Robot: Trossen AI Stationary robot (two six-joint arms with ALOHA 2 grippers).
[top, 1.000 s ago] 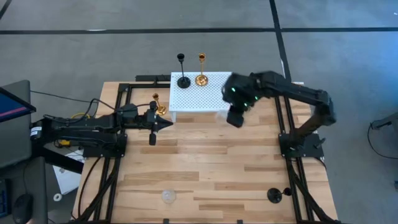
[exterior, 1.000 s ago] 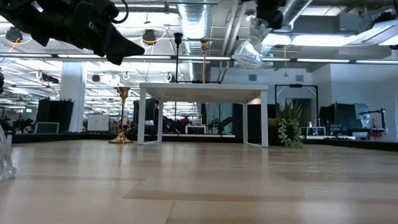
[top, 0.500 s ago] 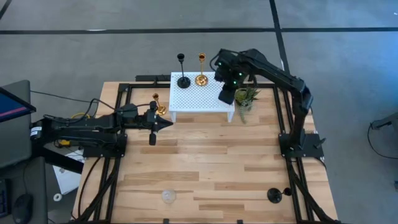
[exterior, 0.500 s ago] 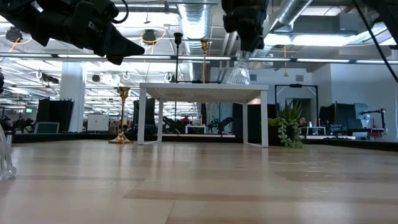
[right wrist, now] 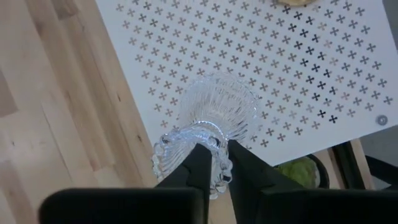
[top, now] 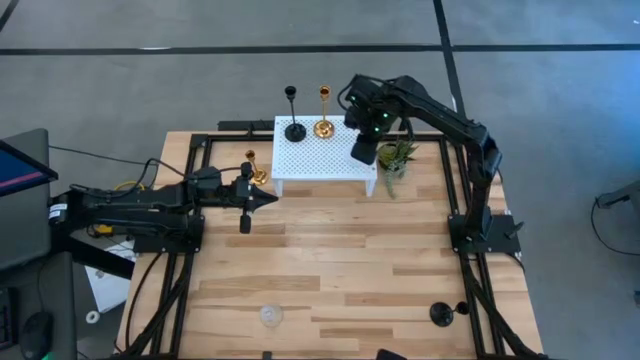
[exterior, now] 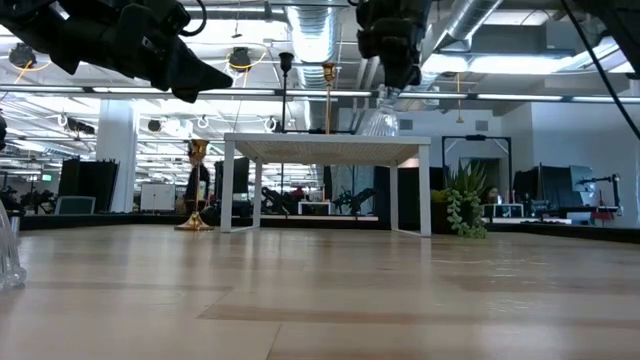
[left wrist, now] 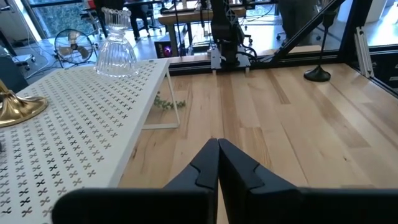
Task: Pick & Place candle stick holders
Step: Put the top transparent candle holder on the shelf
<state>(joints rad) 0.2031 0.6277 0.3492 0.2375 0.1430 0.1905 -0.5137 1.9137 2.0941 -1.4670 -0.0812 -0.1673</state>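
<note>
Where the high view looked down, the plank table (top: 330, 260) carried a white perforated stand (top: 320, 155). In the low view, ducts and lamps filled the room behind. The left gripper (left wrist: 217, 163) was shut, empty. The right gripper (right wrist: 214, 163) pinched the clear glass holder (right wrist: 214, 118), upright on the stand.
</note>
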